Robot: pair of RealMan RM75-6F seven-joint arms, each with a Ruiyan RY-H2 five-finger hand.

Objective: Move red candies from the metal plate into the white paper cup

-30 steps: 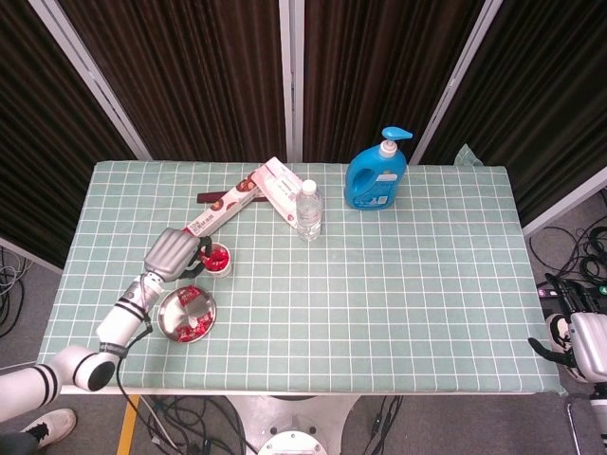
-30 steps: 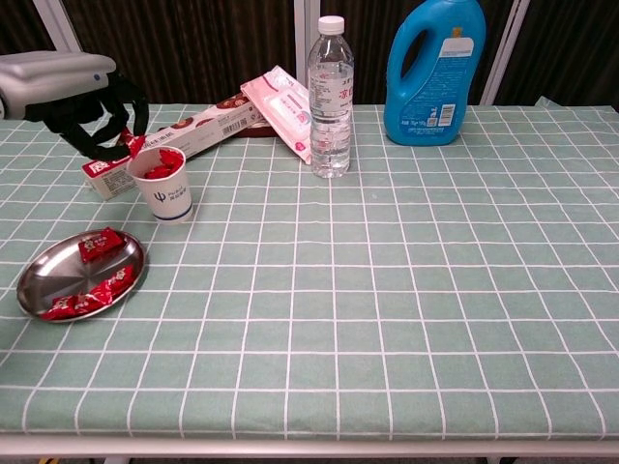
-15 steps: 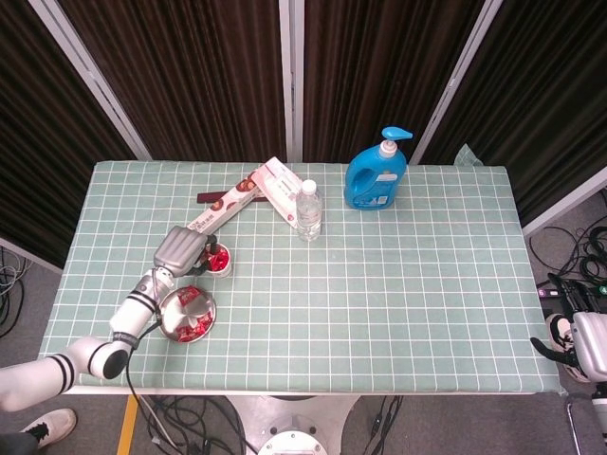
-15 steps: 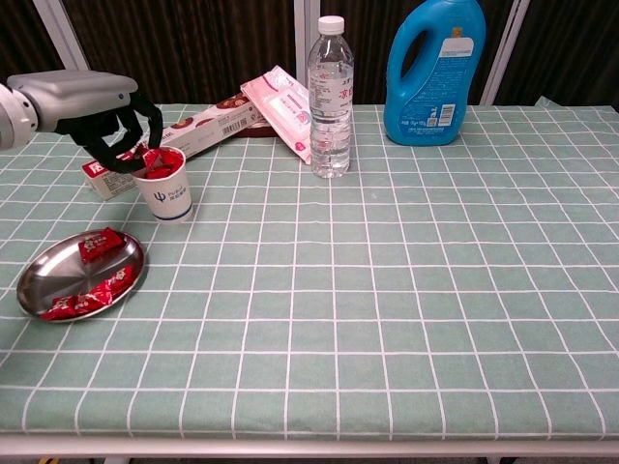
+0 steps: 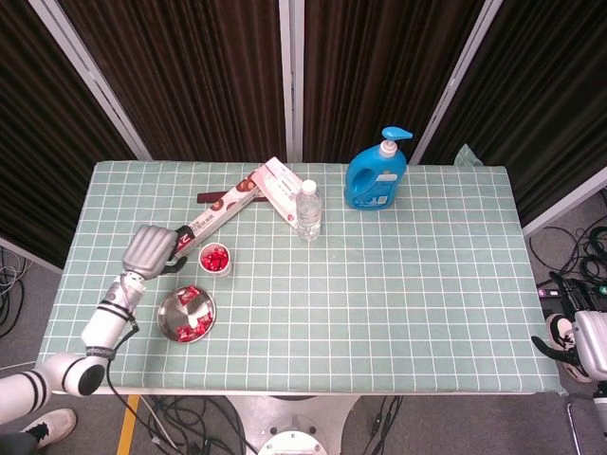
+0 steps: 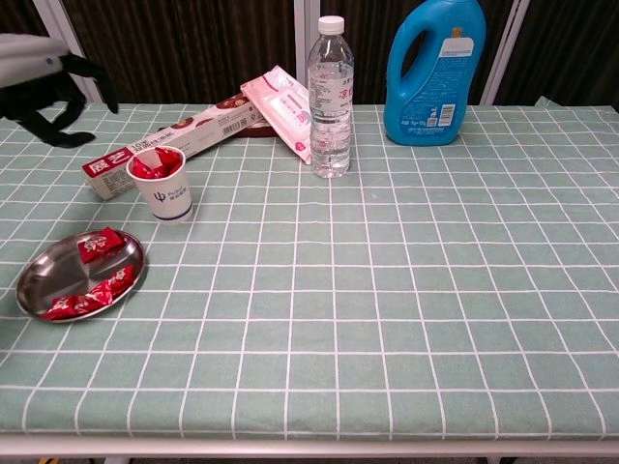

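Note:
The white paper cup (image 5: 215, 259) (image 6: 165, 185) stands at the table's left with red candies inside. In front of it lies the metal plate (image 5: 174, 327) (image 6: 39, 269), which holds several red candies (image 6: 98, 242). My left hand (image 5: 147, 250) (image 6: 50, 89) hovers to the left of the cup, apart from it, with dark fingers spread and nothing in them. My right hand (image 5: 580, 346) hangs off the table's right edge, low and small in the head view; how its fingers lie is unclear.
A long red-and-white box (image 6: 179, 143) lies just behind the cup, with a pink packet (image 6: 285, 108) beside it. A water bottle (image 6: 330, 97) and a blue detergent bottle (image 6: 433, 72) stand at the back middle.
My left hand was over the cup's rim with a red candy half a second ago. It has since pulled back to the left, and it is empty.

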